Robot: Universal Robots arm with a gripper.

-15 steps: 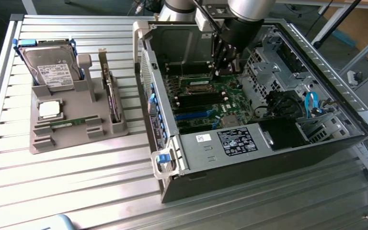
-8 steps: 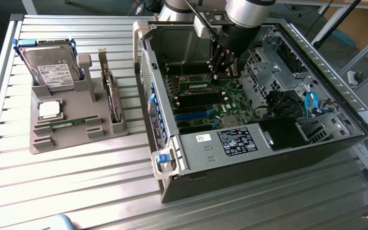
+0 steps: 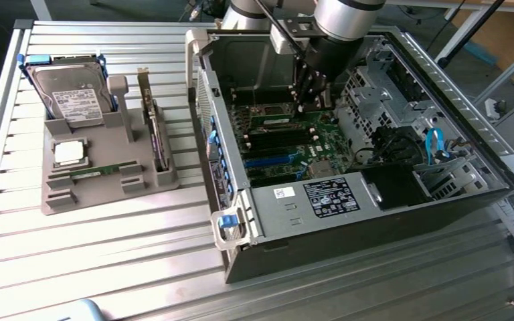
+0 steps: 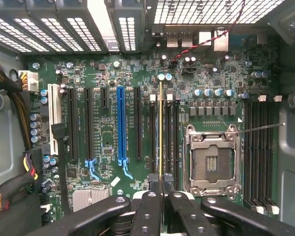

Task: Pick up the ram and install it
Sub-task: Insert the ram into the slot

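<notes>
My gripper (image 4: 161, 186) is shut on the ram (image 4: 161, 128). In the wrist view the ram is edge-on, a thin gold-edged strip hanging over the black memory slots (image 4: 168, 132) beside the empty processor socket (image 4: 211, 158). In the exterior view the gripper (image 3: 310, 93) reaches down inside the open computer case (image 3: 239, 200), just above the green motherboard (image 3: 293, 137). I cannot tell whether the stick touches a slot.
On the exterior view's left, a grey holder (image 3: 105, 190) carries a hard drive (image 3: 71, 93), a silver processor chip (image 3: 69, 152), an upright expansion card (image 3: 154, 127) and a second ram stick (image 3: 92, 172). Case walls, drive cages (image 3: 373, 87) and cables (image 3: 434, 144) surround the gripper.
</notes>
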